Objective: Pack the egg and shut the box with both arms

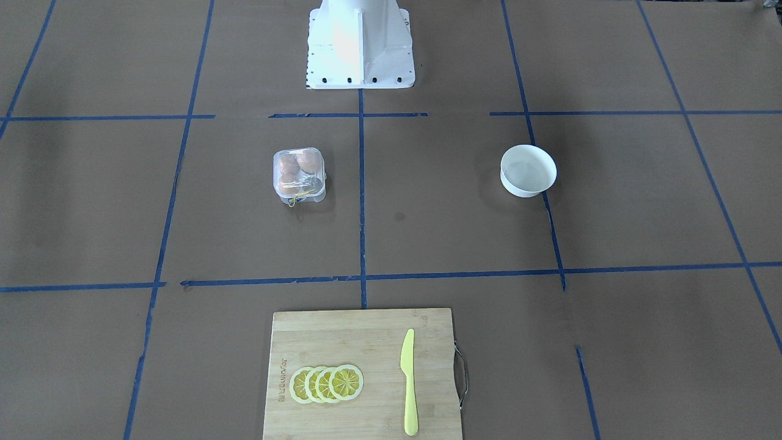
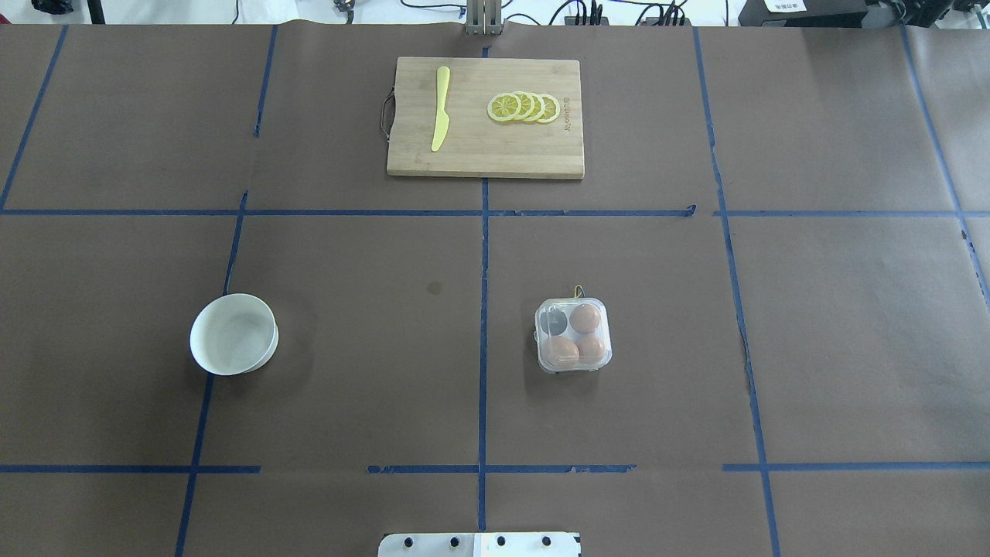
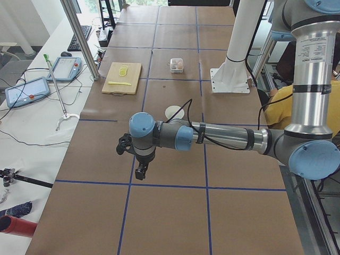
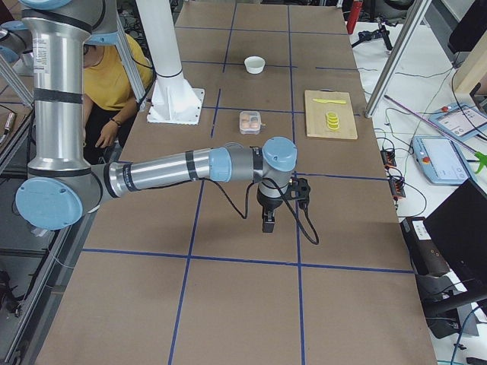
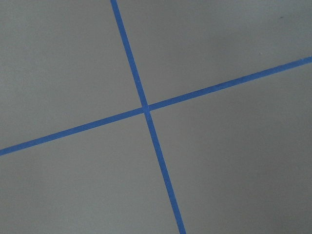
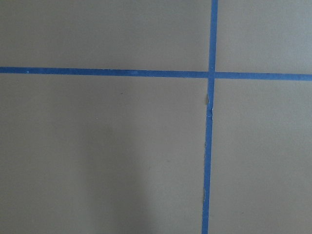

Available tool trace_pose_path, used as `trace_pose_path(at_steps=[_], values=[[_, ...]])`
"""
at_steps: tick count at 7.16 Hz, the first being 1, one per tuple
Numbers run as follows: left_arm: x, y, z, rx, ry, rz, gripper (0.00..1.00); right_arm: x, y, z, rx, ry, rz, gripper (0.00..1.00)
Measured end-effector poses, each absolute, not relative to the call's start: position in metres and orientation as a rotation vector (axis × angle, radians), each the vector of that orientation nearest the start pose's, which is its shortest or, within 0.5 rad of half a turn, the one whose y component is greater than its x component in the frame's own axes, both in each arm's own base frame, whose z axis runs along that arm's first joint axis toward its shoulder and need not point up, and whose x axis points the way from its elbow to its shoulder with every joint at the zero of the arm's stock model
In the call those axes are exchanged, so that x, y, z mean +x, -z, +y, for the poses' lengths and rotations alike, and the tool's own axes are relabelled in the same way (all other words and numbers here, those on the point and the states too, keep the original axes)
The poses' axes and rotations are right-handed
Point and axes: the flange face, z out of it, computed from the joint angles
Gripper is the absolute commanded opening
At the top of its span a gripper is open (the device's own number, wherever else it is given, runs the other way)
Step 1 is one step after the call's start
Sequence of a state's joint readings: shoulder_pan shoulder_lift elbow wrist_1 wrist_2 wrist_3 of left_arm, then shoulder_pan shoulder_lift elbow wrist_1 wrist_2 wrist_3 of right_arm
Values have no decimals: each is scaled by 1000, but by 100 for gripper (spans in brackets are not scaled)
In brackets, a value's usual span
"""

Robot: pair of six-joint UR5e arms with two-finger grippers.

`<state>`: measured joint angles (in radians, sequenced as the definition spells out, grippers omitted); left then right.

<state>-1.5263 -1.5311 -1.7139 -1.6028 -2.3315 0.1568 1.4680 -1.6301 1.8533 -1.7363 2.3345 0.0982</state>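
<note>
The clear box stands on the brown table right of centre, with its lid down as far as I can see. It holds three orange-brown eggs; the fourth cup looks dark and empty. Yellow string shows at its far edge. The box also shows in the front-facing view. My left gripper hangs above the table far out to the left, and my right gripper far out to the right. Both show only in the side views, so I cannot tell if they are open or shut. The wrist views show only table paper and blue tape.
A round white bowl stands left of centre. A wooden cutting board lies at the far middle with a yellow knife and lemon slices. The white pedestal base stands at the near edge. A person in yellow sits behind the robot.
</note>
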Motion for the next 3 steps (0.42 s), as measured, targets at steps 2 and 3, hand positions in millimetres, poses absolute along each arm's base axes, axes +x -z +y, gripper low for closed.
trace_pose_path(at_steps=[2, 3], values=[[-43, -594, -484, 190, -248, 753, 100, 19, -567, -467, -18, 26, -736, 100], [-43, -587, -488, 205, -254, 752, 100, 20, -569, -466, -19, 24, -725, 100]])
